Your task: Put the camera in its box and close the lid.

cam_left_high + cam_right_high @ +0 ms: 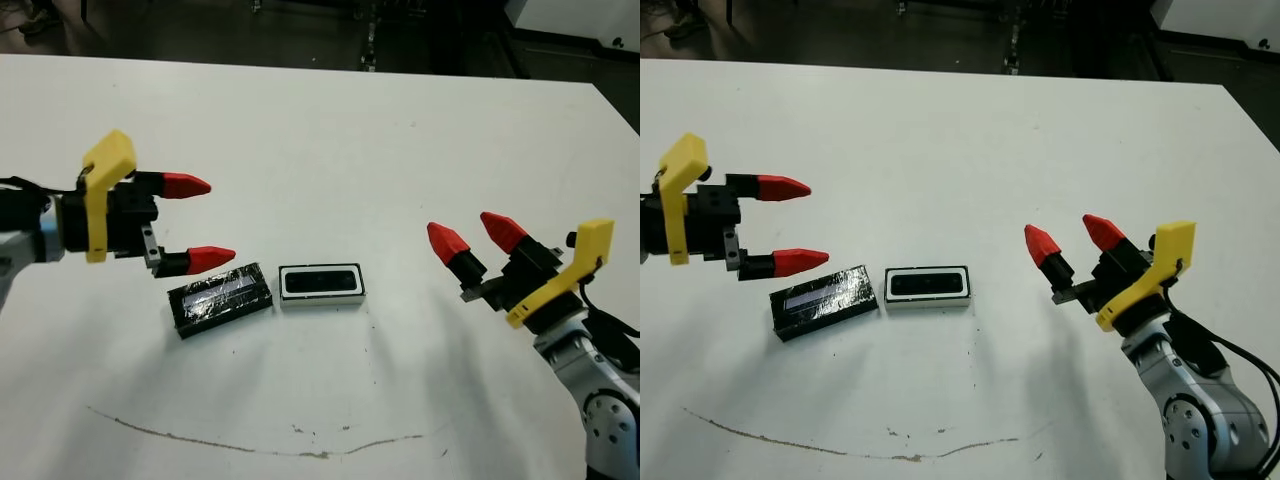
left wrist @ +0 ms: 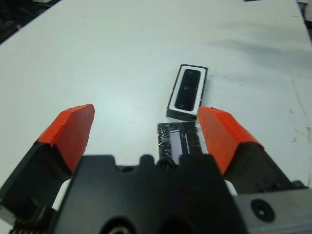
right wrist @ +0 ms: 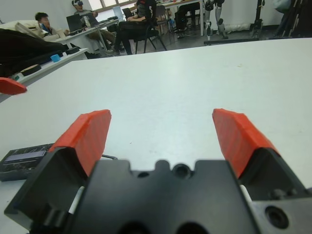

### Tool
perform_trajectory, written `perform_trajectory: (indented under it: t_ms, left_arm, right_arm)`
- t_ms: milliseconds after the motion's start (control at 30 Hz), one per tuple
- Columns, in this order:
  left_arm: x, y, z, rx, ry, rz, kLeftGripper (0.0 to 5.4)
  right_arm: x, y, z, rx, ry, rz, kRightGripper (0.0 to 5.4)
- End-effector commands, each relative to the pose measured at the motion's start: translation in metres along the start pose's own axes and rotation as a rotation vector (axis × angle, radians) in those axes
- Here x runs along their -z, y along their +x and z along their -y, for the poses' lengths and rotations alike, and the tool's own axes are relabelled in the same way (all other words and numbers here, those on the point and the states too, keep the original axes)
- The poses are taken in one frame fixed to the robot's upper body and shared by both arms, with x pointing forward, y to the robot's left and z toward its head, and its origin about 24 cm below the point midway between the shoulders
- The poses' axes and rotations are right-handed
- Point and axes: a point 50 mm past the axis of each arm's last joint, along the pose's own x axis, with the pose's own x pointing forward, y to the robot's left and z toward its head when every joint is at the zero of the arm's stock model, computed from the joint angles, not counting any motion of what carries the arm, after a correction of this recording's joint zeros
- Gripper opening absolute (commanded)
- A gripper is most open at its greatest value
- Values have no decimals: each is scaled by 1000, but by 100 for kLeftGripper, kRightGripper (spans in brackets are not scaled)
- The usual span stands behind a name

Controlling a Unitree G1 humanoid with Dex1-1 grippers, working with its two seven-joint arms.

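Note:
The white box (image 1: pixel 321 296) rests on the table at centre, and the slim black camera (image 1: pixel 320 281) lies inside its recess. Just left of the box, the glossy black lid (image 1: pixel 220 298) lies flat on the table, slightly angled and not touching it. My left gripper (image 1: pixel 217 220) hovers open above and to the left of the lid, with nothing between its fingers. In the left wrist view the lid (image 2: pixel 178 141) and the box (image 2: pixel 171 100) both show between the fingers. My right gripper (image 1: pixel 462 227) is open and empty, well to the right of the box.
A thin dark curved mark (image 1: pixel 250 445) runs across the table near its front edge. Several people (image 3: pixel 44 24) sit at desks beyond the table's far side. The table's right edge (image 1: pixel 615 105) slants behind my right arm.

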Motion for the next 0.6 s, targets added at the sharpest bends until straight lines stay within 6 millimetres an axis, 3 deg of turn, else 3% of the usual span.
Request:
perform_trajectory:
  t_ms: [33, 233, 600]
  left_arm:
    - [2, 8, 2, 37, -18, -3, 540]
    - [7, 13, 11, 73, -23, -33, 540]
    - [22, 17, 20, 71, 1, -147, 540]
  right_arm:
    - [3, -1, 2, 26, 1, 10, 538]
    - [4, -2, 1, 63, 7, 32, 511]
    - [6, -4, -2, 181, 39, 68, 326]
